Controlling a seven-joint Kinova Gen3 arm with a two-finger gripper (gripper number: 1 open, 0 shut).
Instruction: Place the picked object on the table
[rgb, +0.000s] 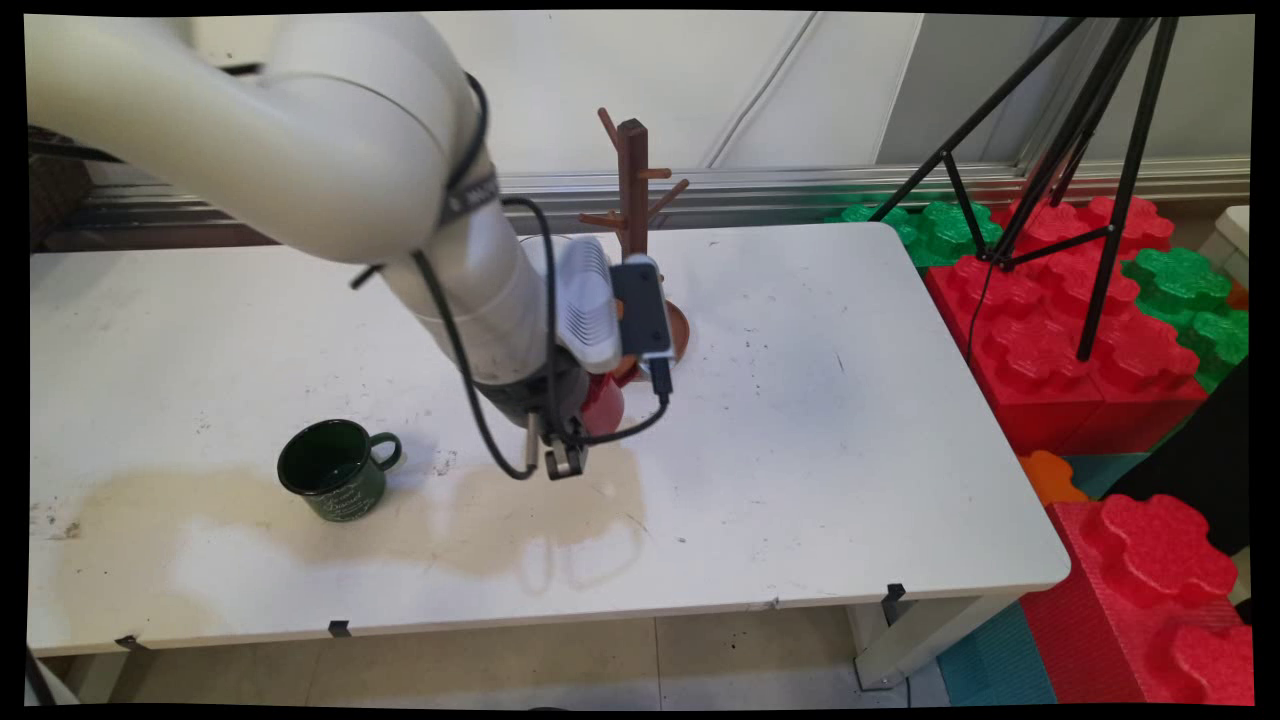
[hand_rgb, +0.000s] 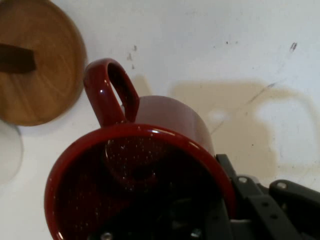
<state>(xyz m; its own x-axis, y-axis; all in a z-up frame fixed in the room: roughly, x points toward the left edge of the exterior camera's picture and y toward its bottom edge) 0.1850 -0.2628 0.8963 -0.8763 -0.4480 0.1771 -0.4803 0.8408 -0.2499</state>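
**Red mug on the tool, rack just behind**

Your tool sits at frame centre, and it looks clamped on the red mug's rim, one finger inside; the jaw gap itself is hidden. In the hand view the handle points to the upper left, toward the rack's wooden base. The green mug stands well apart, lower left on the counter.

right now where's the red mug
The red mug is at the gripper near the table's middle, mostly hidden behind the arm in the main view, just in front of the wooden mug tree's round base, right of the green mug.
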